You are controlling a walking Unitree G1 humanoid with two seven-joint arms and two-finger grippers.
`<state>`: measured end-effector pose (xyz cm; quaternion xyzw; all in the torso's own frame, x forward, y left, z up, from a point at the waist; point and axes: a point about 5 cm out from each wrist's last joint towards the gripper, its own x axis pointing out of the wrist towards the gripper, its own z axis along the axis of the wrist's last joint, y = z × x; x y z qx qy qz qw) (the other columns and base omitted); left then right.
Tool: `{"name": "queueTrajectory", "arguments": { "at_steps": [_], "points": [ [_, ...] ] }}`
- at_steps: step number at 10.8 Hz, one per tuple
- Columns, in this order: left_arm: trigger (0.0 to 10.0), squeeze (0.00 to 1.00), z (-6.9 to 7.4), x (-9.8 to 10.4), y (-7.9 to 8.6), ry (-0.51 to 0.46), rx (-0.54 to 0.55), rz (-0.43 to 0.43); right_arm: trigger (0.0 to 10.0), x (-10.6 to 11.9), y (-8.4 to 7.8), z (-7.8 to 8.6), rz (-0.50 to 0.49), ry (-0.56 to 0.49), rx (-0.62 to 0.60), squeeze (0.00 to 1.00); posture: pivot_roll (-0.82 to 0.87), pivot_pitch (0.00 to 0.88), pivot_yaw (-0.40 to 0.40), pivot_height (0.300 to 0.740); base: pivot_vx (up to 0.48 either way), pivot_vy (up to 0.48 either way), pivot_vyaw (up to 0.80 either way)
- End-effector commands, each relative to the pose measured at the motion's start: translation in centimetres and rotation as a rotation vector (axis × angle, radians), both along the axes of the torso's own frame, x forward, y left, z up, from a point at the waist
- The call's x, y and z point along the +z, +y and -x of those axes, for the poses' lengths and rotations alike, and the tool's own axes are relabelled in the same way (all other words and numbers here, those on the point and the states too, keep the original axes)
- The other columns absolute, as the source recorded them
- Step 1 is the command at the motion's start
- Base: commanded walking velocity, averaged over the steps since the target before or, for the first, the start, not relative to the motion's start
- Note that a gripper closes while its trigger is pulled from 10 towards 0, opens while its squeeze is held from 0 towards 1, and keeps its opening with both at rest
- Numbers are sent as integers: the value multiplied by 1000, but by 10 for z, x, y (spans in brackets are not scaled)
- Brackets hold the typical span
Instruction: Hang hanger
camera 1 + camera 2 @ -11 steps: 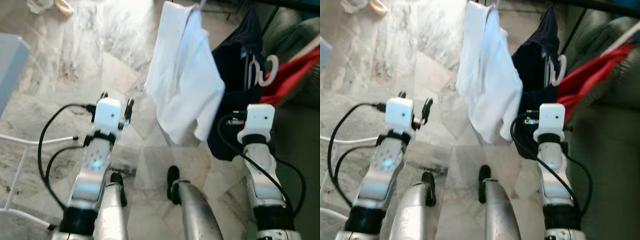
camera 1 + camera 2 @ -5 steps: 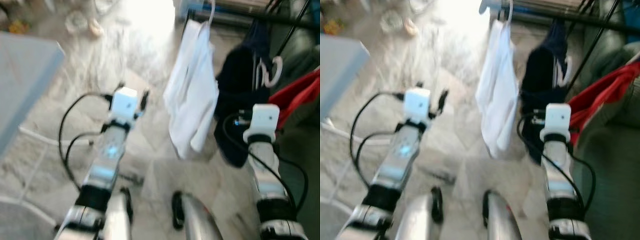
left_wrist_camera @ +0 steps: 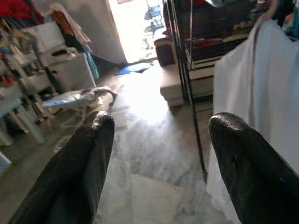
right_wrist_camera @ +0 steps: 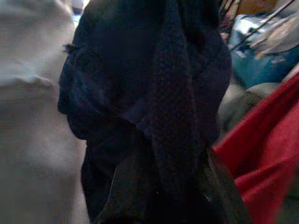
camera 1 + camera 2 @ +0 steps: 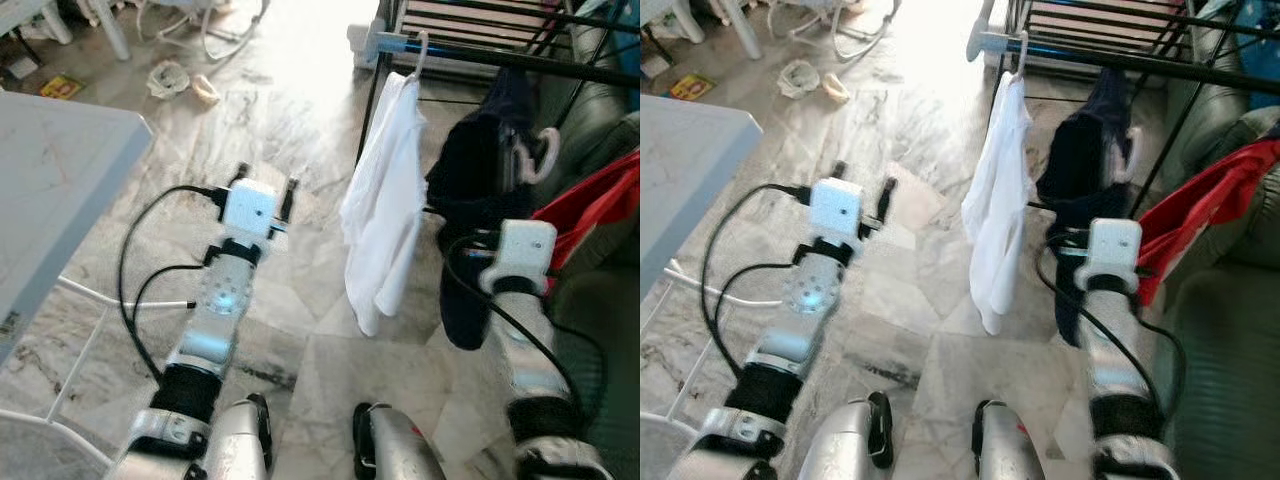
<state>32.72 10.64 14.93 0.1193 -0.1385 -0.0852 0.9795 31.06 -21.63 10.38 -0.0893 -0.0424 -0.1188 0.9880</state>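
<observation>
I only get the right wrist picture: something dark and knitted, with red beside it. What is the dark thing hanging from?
Observer: The dark garment hangs from the robot's right gripper.
Operator: Is anything on the black rail of the drying rack?
Observer: Yes, a white shirt. It hangs by a hanger hook near the rail's end, to the robot's left of the dark garment.
Operator: And the other arm?
Observer: The left tool is out over the floor beside the shirt, open and holding nothing.
</observation>
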Motion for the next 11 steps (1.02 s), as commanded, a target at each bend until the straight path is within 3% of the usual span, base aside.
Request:
{"name": "queueTrajectory", "arguments": {
  "at_steps": [1, 3, 5, 7, 9, 11],
  "points": [
    [10000, 0, -1, -2, 10, -8, -8, -41, 10000, 30, 18, -3, 40, -175, 129, 0, -81, 89, 31, 740, 0, 0, 0],
    [10000, 0, -2, -7, 22, 47, 27, -11, 10000, 21, 17, 7, 9, -140, 143, 0, -86, 106, 31, 740, 0, 0, 0],
    [10000, 0, 1, -7, 18, 55, 59, 34, 10000, 21, 23, 16, 40, -157, 221, 0, -77, 148, 17, 740, -142, 0, 0],
    [10000, 0, 1, -6, 19, 52, 60, 32, 10000, 17, 23, 16, 4, -134, 193, 0, -71, 168, 12, 740, -291, 0, 0],
    [10000, 0, 0, -1, 17, 32, 44, 31, 10000, 19, 31, 16, 15, -133, 241, 0, -78, 182, 4, 740, -272, 0, 0],
    [10000, 0, 1, 1, 16, 34, 43, 31, 10000, 25, 24, 13, 10, -134, 228, 0, -82, 191, 5, 740, -261, 0, 0]
  ]
}}
